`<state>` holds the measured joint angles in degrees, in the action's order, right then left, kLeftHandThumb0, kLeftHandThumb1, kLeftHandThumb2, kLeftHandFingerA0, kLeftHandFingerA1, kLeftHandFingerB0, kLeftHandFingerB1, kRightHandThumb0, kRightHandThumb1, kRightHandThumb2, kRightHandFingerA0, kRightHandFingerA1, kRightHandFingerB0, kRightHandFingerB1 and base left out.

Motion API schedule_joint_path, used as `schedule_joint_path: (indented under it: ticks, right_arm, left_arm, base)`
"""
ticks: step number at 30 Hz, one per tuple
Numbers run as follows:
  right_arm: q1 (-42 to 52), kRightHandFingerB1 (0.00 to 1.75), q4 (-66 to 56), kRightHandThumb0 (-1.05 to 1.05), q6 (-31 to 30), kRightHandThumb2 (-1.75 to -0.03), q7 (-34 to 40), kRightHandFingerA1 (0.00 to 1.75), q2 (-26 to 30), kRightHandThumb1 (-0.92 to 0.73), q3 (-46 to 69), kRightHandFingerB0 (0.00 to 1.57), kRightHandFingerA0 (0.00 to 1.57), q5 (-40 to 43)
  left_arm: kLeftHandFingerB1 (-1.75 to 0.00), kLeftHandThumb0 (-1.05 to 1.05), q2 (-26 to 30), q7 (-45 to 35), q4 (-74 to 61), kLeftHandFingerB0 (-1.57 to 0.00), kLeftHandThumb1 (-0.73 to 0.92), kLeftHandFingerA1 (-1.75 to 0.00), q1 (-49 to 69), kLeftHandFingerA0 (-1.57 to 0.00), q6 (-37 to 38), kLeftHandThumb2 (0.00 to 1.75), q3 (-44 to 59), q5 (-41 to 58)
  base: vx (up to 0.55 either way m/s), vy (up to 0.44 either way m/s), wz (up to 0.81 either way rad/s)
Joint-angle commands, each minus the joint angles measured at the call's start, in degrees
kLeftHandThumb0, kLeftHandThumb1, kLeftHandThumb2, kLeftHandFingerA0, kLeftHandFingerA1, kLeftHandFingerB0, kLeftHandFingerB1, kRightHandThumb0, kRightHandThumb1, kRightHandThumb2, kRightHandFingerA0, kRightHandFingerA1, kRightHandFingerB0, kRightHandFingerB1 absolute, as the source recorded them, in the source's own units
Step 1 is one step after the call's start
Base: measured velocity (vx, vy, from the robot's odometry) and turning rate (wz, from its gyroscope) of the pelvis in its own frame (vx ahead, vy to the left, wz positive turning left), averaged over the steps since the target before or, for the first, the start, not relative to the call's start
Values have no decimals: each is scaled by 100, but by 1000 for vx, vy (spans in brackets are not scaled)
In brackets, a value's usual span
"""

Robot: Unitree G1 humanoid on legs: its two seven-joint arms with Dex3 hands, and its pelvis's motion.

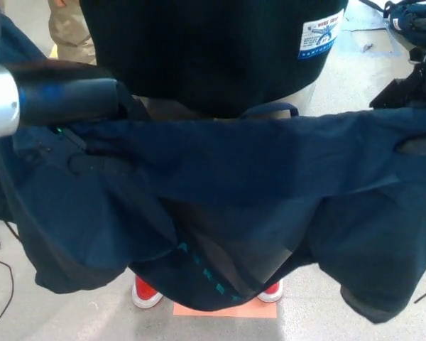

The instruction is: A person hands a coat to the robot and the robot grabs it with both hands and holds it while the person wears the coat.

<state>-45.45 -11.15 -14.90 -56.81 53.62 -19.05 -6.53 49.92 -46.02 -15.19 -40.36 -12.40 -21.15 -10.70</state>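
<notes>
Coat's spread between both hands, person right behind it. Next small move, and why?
Probably hold both hands level and steady. The coat hangs stretched between the left hand and the right hand, its collar loop just under the person's dark top. The person's red shoes stand close, so the coat seems placed for arms to enter.

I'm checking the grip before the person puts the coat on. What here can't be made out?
Head view:
- Left hand: fingers buried in the coat.
- Right hand: cut off by the right edge, blurred.
- Red shoes: mostly hidden by the coat's hem.
- Person: cropped by the top edge.
</notes>
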Motion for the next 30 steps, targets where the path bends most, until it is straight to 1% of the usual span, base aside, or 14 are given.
schedule_joint_path:
  ticks: [1,3,9,10,13,14,16,18,20,22,25,26,29,30]
  right_arm:
    - [1743,148,26,-34,1552,-67,3063,173,-451,-91,875,70,80,-1386]
    - [1837,148,68,-36,1655,-69,3235,171,-486,-90,953,73,82,-1461]
    - [2191,156,268,-33,2151,-66,3843,173,-632,-90,1296,66,82,-1588]
    - [2219,96,263,-34,2138,-66,4142,117,-639,-88,1341,86,98,-1807]
    - [2176,81,157,-35,1964,-65,4495,90,-671,-87,1472,94,107,-2111]
    - [2053,106,145,-35,1864,-66,4579,127,-657,-86,1546,82,94,-2183]
    - [1764,76,200,-32,1708,-109,4784,87,-699,-70,1697,77,96,-2235]
    - [1445,53,418,-38,1711,-67,4984,63,-727,-90,1752,75,103,-2242]
    - [926,57,767,-37,1736,-66,5242,67,-832,-88,1842,80,106,-2117]
    - [539,117,1005,-38,1700,-70,5385,145,-898,-90,1861,87,97,-2069]
    - [67,120,1242,-36,1593,-69,5465,143,-878,-89,1825,86,99,-2121]
    - [-199,80,1368,-38,1533,-66,5508,112,-878,-90,1827,100,108,-2126]
    - [-659,69,1622,-38,1531,-66,5616,90,-874,-88,1849,101,112,-2100]
    - [-927,94,1787,-37,1533,-66,5689,128,-881,-87,1846,97,101,-2083]
  left_arm:
    - [-143,-32,-393,2682,213,-70,81,-168,1139,-78,1459,64,296,-1646]
    - [-121,-32,-447,2864,263,-79,81,-140,1186,-93,1531,66,325,-1721]
    - [-140,-33,-631,3533,423,-72,81,-151,1351,-95,1858,64,424,-1994]
    - [-150,-33,-640,3969,502,-69,80,-164,1369,-92,1977,64,395,-2273]
    - [-152,-33,-656,4730,729,-69,79,-167,1292,-91,2247,63,333,-2702]
    - [-158,-33,-688,4992,851,-67,80,-173,1180,-89,2270,63,308,-2833]
    - [-161,-33,-791,5488,1132,-70,82,-174,899,-94,2316,64,317,-2983]
    - [-163,-32,-876,5767,1332,-70,81,-174,607,-94,2285,64,369,-3030]
    - [-167,-32,-1048,5946,1607,-66,82,-175,198,-93,2262,63,574,-2813]
    - [-154,-36,-1093,6072,1760,-73,84,-173,-114,-88,2124,70,651,-2815]
    - [-154,-37,-1131,6151,1975,-71,85,-174,-541,-89,2001,69,756,-2777]
    - [-152,-36,-1095,6261,2061,-73,86,-174,-776,-87,1955,70,815,-2815]
    - [-148,-38,-1061,6399,2334,-80,82,-164,-1254,-92,1922,71,887,-2806]
    - [-150,-36,-1026,6439,2508,-79,81,-156,-1536,-100,1875,64,922,-2798]
  base:
    - [0,0,0]
    - [0,0,0]
    - [0,0,0]
    - [0,0,0]
    - [0,0,0]
    - [0,0,0]
    - [0,0,0]
    - [0,0,0]
    - [0,0,0]
    - [0,0,0]
    - [0,0,0]
    - [0,0,0]
    - [0,0,0]
    - [0,0,0]
